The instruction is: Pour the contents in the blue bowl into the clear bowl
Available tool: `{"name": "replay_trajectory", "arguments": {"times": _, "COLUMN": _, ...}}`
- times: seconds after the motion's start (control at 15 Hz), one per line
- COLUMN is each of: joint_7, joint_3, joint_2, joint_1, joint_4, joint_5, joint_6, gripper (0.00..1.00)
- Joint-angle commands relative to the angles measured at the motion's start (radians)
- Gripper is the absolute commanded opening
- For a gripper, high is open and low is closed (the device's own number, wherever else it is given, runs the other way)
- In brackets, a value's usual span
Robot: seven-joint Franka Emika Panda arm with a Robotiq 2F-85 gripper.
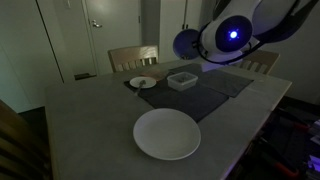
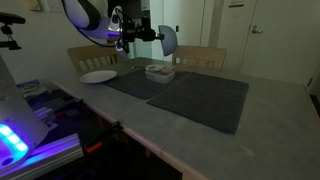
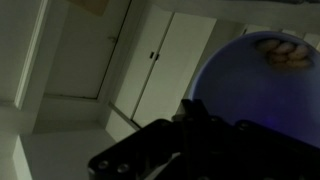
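Blue bowl hangs tipped on its side above the clear bowl, its rim pinched in the closed gripper. It looks rigid, light and smooth-sided. A rim hold probably slips easily.

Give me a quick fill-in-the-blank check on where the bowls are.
The gripper holds the blue bowl ___ the clear bowl.
The blue bowl is ___, not upright.
The clear bowl sits on a dark ___.
Answers: above; tilted; mat.
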Motion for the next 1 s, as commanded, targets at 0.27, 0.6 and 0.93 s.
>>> {"name": "replay_trajectory", "arguments": {"times": 0.27, "joint_7": 0.016, "joint_3": 0.074, "joint_2": 0.118, "joint_1": 0.100, "joint_4": 0.016, "joint_5": 0.032, "joint_6": -0.503, "gripper": 0.01}}
{"name": "replay_trajectory", "arguments": {"times": 0.6, "joint_7": 0.005, "joint_3": 0.079, "joint_2": 0.198, "joint_1": 0.100, "joint_4": 0.054, "joint_5": 0.026, "joint_6": -0.593, "gripper": 0.01}}
{"name": "replay_trajectory", "arguments": {"times": 0.93, "joint_7": 0.010, "joint_3": 0.082, "joint_2": 0.228, "joint_1": 0.095, "joint_4": 0.073, "joint_5": 0.039, "joint_6": -0.631, "gripper": 0.01}}
